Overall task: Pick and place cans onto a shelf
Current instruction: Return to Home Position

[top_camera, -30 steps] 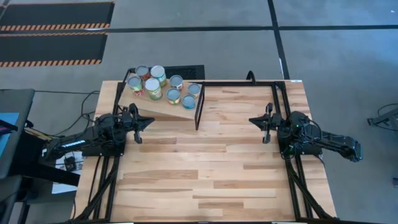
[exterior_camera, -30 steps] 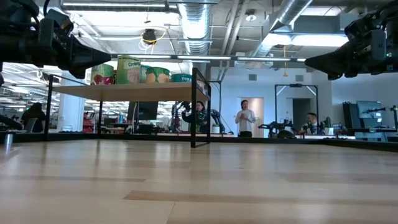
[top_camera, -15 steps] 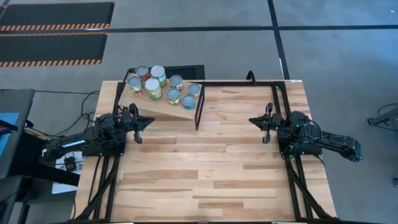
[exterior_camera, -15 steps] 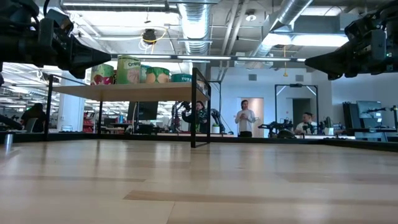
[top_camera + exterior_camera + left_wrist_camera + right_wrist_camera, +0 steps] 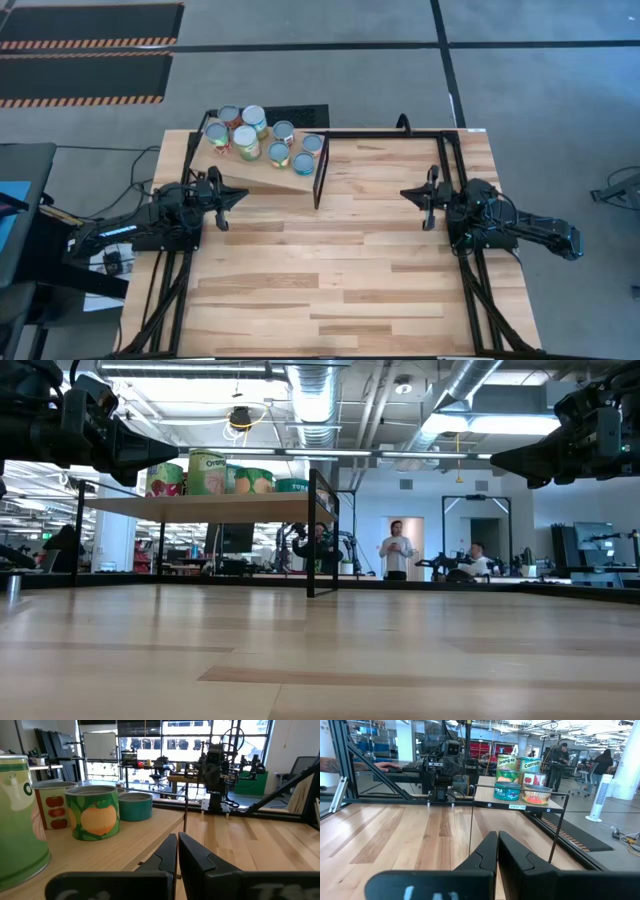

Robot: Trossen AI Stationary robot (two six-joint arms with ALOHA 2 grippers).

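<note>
Several cans (image 5: 262,140) with silvery tops stand upright in a cluster on the level light-wood shelf (image 5: 272,175) at the table's far left. The low view shows the cans (image 5: 215,473) side by side on the shelf board (image 5: 200,507). My left gripper (image 5: 243,195) hovers level just near of the shelf, shut and holding nothing; its wrist view shows the cans (image 5: 92,812) close by. My right gripper (image 5: 405,192) waits at the table's right side, pointing toward the shelf, shut and holding nothing. Its wrist view shows the cans (image 5: 517,777) far off.
The shelf's thin black frame post (image 5: 320,170) stands at its right end. Black rails (image 5: 465,270) run along both table sides and the far edge. The planked tabletop (image 5: 330,270) stretches between the arms. People (image 5: 396,550) are in the room beyond.
</note>
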